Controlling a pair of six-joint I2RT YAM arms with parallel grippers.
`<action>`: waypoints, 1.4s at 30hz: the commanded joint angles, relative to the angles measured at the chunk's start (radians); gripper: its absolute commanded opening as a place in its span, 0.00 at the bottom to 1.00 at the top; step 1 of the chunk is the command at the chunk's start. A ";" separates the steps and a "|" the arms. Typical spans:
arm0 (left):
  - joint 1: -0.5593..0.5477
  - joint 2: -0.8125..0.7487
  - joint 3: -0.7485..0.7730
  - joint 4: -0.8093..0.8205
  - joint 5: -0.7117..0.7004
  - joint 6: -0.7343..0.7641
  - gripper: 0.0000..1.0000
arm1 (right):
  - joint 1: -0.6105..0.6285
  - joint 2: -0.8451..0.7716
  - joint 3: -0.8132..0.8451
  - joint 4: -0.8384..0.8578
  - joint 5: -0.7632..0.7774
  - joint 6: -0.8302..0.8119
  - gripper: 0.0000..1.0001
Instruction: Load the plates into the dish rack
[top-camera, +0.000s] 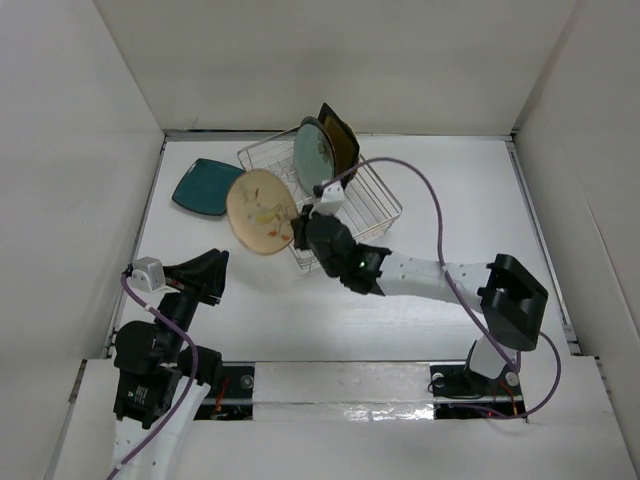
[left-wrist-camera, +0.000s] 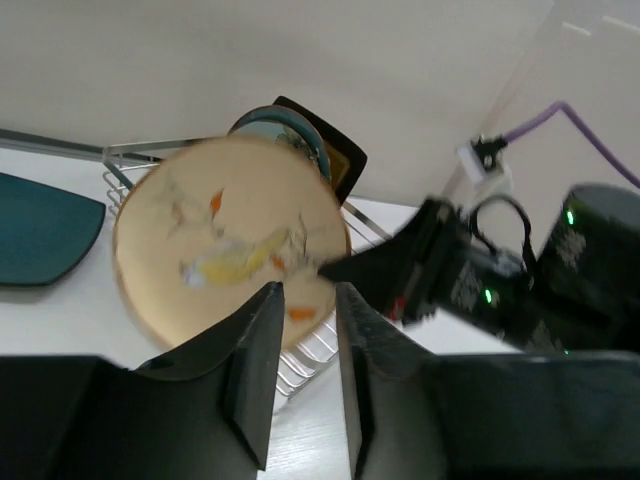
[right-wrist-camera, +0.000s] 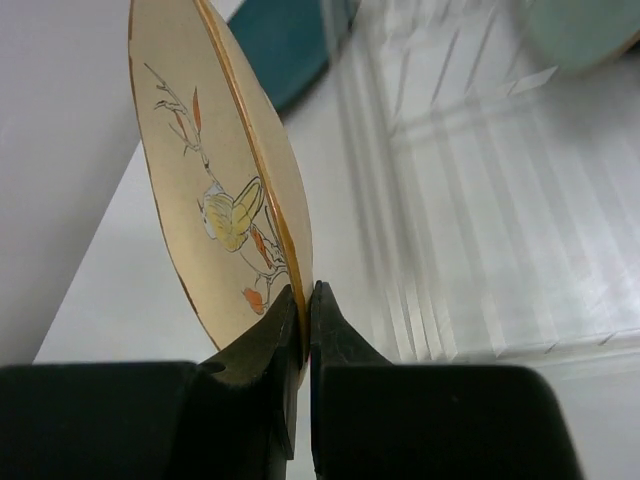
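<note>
Dish rack (top-camera: 375, 205) holds pale green round plate (top-camera: 312, 155) and black-rimmed amber square plate (top-camera: 342, 138) upright at its far end. Right pincer (top-camera: 298, 232) clamps cream patterned plate (top-camera: 258, 212) on edge beside the rack's left side; teal square plate (top-camera: 207, 186) flat on bench (top-camera: 300, 320); left pincer (left-wrist-camera: 305, 300) narrowly parted, empty

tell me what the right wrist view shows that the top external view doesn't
Only the right wrist: the right end effector pinching the cream plate by its rim edge-on, painted pattern close up. Only the top external: the left end effector, apart and empty, and the amber square plate standing in the dish rack. Both: the cream plate, the teal square plate and the rack.
</note>
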 joint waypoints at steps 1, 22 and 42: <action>0.002 -0.050 0.022 0.031 -0.017 -0.009 0.26 | -0.111 -0.046 0.168 0.182 0.119 -0.271 0.00; 0.002 0.032 0.016 0.038 0.013 -0.006 0.34 | -0.339 0.399 0.725 0.073 0.141 -0.791 0.00; 0.002 0.259 0.051 0.022 -0.059 -0.032 0.33 | -0.228 0.519 0.706 -0.016 0.211 -0.689 0.21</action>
